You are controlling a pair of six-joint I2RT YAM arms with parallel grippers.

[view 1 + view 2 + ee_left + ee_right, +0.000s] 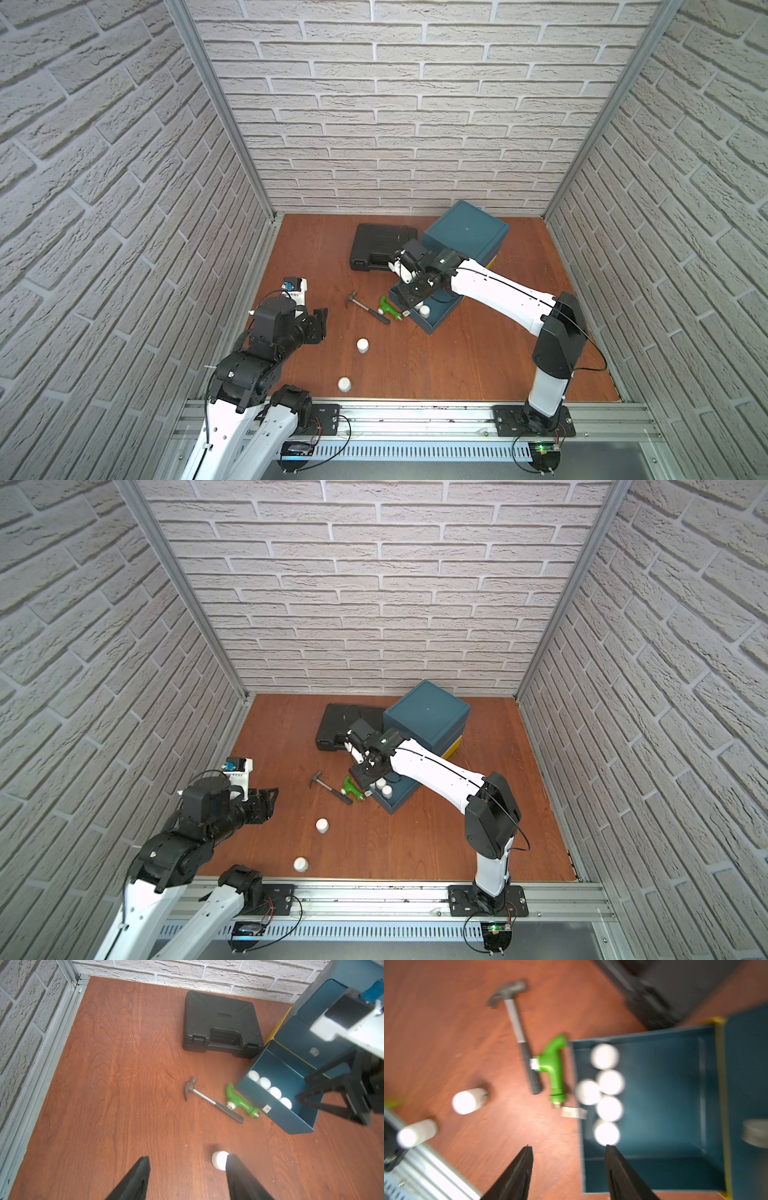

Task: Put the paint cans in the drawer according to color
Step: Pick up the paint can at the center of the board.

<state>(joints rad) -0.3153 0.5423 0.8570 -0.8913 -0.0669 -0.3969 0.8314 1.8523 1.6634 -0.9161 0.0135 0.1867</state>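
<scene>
Jaws of the right gripper (pixel 569 1147) stand spread and empty above the open teal drawer (pixel 664 1084). White paint cans (pixel 609 1108) cluster inside along the wall next to the green tap (pixel 552 1068). There seem to be five, though this wrist view is blurred. Two more white ones stand out on the wooden table (pixel 478 365): the middle can (pixel 362 345) below the hammer (pixel 368 307), and the front can (pixel 344 384) near the rail. The left gripper (pixel 188 1157) hovers near the middle can, its jaws apart and holding nothing.
</scene>
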